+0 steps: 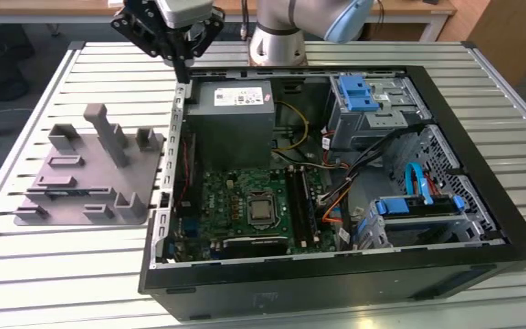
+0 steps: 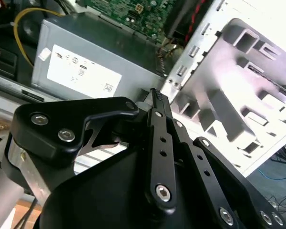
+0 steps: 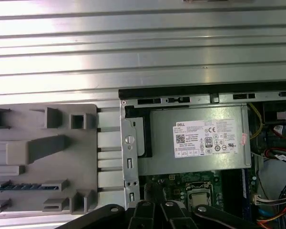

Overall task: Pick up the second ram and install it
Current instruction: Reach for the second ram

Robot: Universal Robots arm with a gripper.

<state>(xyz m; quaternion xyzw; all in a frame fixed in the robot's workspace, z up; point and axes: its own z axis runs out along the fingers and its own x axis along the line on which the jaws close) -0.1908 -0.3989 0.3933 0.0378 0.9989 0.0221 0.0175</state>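
In the exterior view, the arm (image 1: 290,20) reaches in from twelve o'clock. Its end effector (image 1: 181,74) hangs with fingers pressed together on nothing, just above the twelve o'clock end of the open computer case (image 1: 336,281), at the wall that faces the grey holder (image 1: 128,216). The holder sits on the slatted worktop (image 1: 62,274) at nine o'clock of the case. The second ram (image 1: 59,192) lies flat in a slot of the holder, well apart from the end effector. Inside the case, the power supply (image 1: 231,120) sits at twelve o'clock of the green motherboard (image 1: 235,199).

In the second wrist view, the closed fingertips (image 2: 155,95) point at the case wall between the power supply (image 2: 86,67) and the holder (image 2: 238,95).

In the first wrist view, the blue ram (image 3: 16,186) rests in the holder (image 3: 19,112), beside the case wall (image 3: 128,157).
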